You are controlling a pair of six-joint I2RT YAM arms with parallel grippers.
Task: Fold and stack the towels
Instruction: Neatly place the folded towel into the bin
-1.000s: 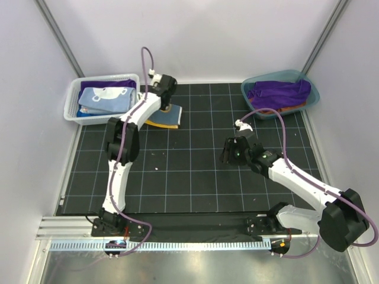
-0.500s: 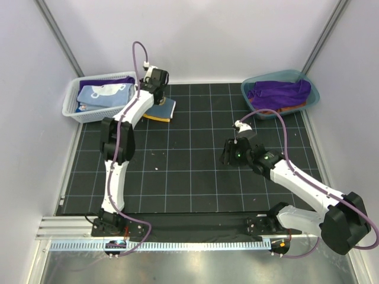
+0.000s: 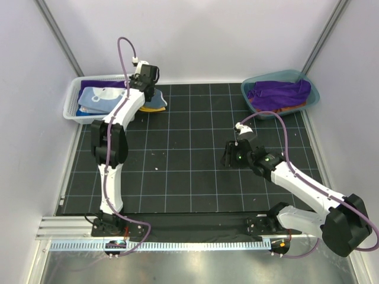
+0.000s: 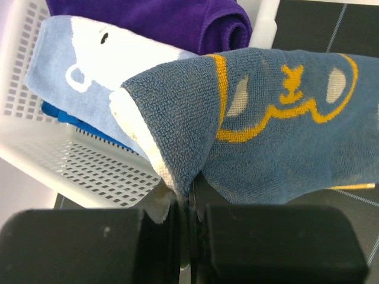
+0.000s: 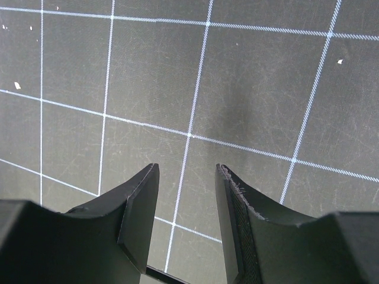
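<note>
My left gripper (image 3: 146,90) (image 4: 188,204) is shut on a fold of a navy towel with yellow-orange print (image 3: 156,102) (image 4: 284,130). It holds this towel at the right rim of the white mesh basket (image 3: 71,110) (image 4: 77,171). Inside the basket lie a folded light blue towel with white print (image 3: 103,96) (image 4: 77,77) and a deep purple towel (image 3: 109,84) (image 4: 166,21). A crumpled purple towel (image 3: 278,93) fills the teal tub, with an orange one (image 3: 291,109) under it. My right gripper (image 3: 228,155) (image 5: 186,177) hangs open over the bare mat.
The teal tub (image 3: 314,94) stands at the back right corner of the black gridded mat (image 3: 183,165). White walls close in on the left, the back and the right. A metal rail (image 3: 177,242) runs along the near edge.
My left gripper has carried the navy towel left and back, from the mat to the basket's rim. The right arm has barely moved.
</note>
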